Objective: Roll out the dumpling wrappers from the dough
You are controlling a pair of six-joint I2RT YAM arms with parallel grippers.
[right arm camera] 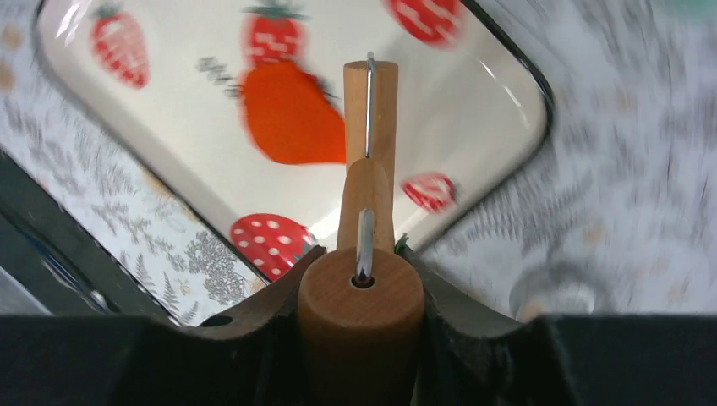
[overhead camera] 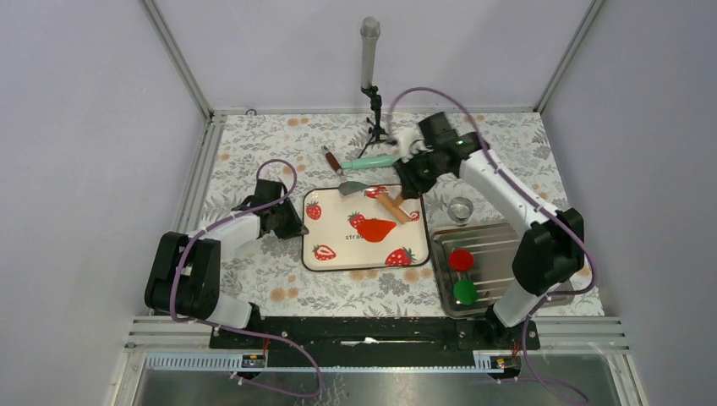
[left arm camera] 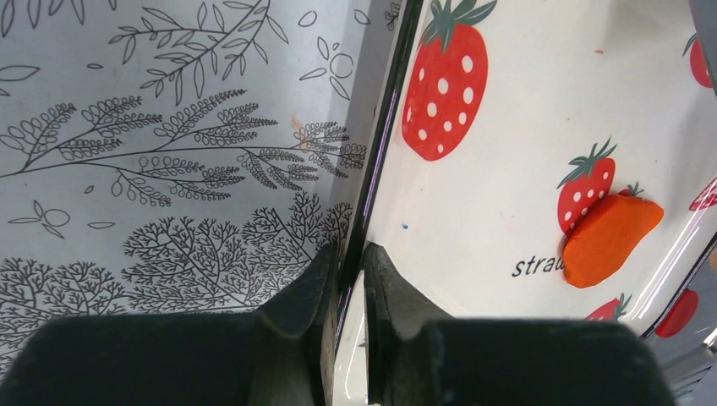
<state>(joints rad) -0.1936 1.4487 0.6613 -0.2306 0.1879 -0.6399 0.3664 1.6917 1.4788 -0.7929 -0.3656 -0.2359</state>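
Right gripper [right arm camera: 363, 264] is clamping the roller [right arm camera: 369, 110] over the tray [left arm camera: 507, 110], left gripper [left arm camera: 351, 262] is pinching its rim; next probably needs lowering onto the dough [right arm camera: 292, 114].

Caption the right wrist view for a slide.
Right fingers clamp the wooden roller; orange dough lies beyond on the strawberry tray.

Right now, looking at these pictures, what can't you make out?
Right wrist view: the roller in the right hand covers the dough along its right edge; blur smears a round object beside the tray.
Left wrist view: the picture's right edge cuts off the tray past the dough; the left hand hides the rim it pinches.
Top view: tools behind the tray, too small to name.
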